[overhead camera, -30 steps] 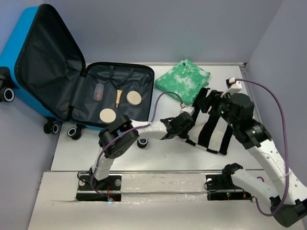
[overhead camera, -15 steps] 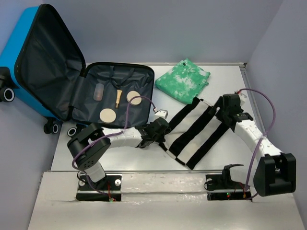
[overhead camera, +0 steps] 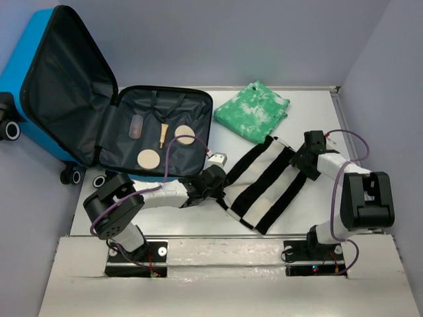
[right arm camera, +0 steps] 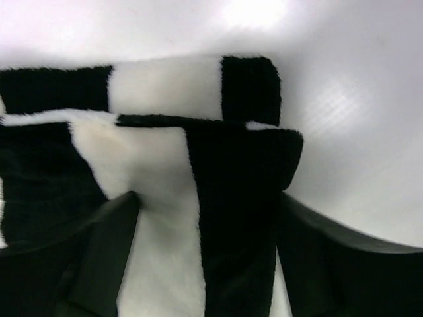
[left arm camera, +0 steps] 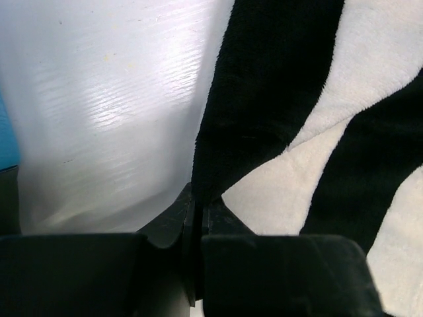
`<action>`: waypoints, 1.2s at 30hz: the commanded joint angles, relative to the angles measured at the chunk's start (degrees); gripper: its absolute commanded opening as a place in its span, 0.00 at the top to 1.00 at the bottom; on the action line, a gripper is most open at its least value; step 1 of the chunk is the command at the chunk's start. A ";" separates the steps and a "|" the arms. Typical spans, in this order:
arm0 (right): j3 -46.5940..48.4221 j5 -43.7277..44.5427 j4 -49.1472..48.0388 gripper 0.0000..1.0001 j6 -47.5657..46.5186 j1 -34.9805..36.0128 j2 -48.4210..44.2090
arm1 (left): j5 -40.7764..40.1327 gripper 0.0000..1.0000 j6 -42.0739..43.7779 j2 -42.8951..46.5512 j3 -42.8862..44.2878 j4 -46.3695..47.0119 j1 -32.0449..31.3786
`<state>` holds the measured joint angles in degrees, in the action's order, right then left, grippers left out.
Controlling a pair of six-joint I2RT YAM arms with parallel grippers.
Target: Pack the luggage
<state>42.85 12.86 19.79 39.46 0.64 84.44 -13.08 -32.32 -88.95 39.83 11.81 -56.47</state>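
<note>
The luggage (overhead camera: 23, 66) lies open at the left, a blue shell with black lining. A black-and-white striped cloth (overhead camera: 264, 181) is spread on the table in the middle. My left gripper (overhead camera: 221, 187) is shut on the cloth's left edge. In the left wrist view, the left gripper (left arm camera: 198, 205) has its jaws pressed together on a black stripe of the cloth (left arm camera: 317, 132). My right gripper (overhead camera: 299, 160) stands open over the cloth's right corner. In the right wrist view, the folded striped cloth (right arm camera: 165, 86) lies loose between the wide-apart fingers of the right gripper (right arm camera: 208, 224).
A green-and-white folded cloth (overhead camera: 252, 112) lies at the back of the table. Inside the luggage's lower half are a clear bottle (overhead camera: 136, 126), a tan squeeze tube and two round wooden discs (overhead camera: 149, 158). A grey wall runs close along the right.
The right arm came down and the striped cloth went from hanging bunched to lying spread on the table. The left gripper pulled its edge leftward. The right gripper opened and let go of the cloth.
</note>
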 commanded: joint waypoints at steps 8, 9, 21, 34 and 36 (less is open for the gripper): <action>4.52 -9.08 -3.09 0.91 -4.92 -0.21 10.56 | 1.39 0.94 1.64 1.76 -1.16 4.80 0.74; 4.52 -9.43 -3.35 0.93 -5.18 -0.21 11.17 | 1.39 0.94 1.73 1.67 -1.16 4.80 0.83; 5.74 -12.42 -1.17 0.93 -9.75 4.43 -23.09 | 5.25 0.94 1.99 19.41 3.66 0.23 1.79; 51.38 -20.41 -4.93 0.93 -10.55 26.24 3.59 | 7.72 0.94 5.33 35.33 18.52 -18.75 30.87; 58.80 -22.52 -4.94 0.93 -10.20 28.53 13.17 | 8.94 0.94 6.30 36.30 19.23 -21.39 38.69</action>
<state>86.56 -4.01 18.81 29.85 24.93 85.32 -4.99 -28.84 -56.14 55.46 -3.64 -28.27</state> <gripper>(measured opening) 0.144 0.102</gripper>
